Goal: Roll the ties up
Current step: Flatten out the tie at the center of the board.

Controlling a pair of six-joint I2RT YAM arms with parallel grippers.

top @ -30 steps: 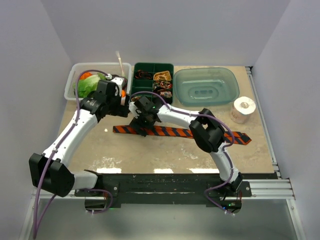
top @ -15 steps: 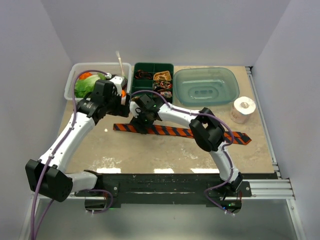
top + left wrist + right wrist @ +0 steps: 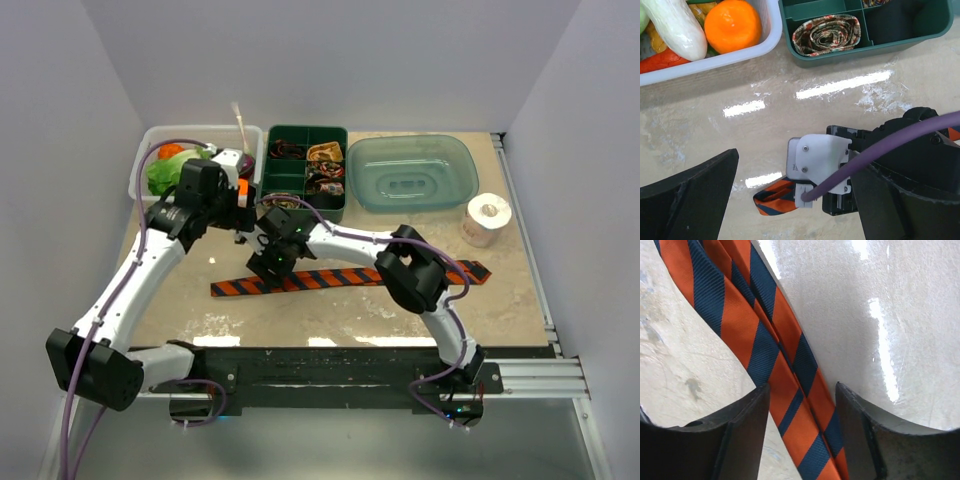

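Observation:
The orange-and-black striped tie (image 3: 350, 276) lies slantwise across the table's middle, its pointed end at the right. My right gripper (image 3: 266, 266) stands over its left part. In the right wrist view its fingers (image 3: 747, 430) are partly closed with the doubled tie (image 3: 790, 390) between them, touching both sides. My left gripper (image 3: 238, 214) hovers just behind it, open wide and empty (image 3: 795, 195); below it I see the right wrist's white housing (image 3: 817, 165) and the tie's left end (image 3: 772, 197). A dark-red patterned coil (image 3: 826, 32) sits in the green organizer (image 3: 790, 42).
The green organizer (image 3: 306, 129) holds several small coils at the back. A clear bin (image 3: 140, 170) with vegetables and an orange stands back left. A teal basin (image 3: 412, 170) is back right, with a white paper roll (image 3: 488, 215) next to it.
My right gripper moved left and toward the near edge, dragging the tie's left end with it, so the tie now slants. The left gripper shifted slightly left and back.

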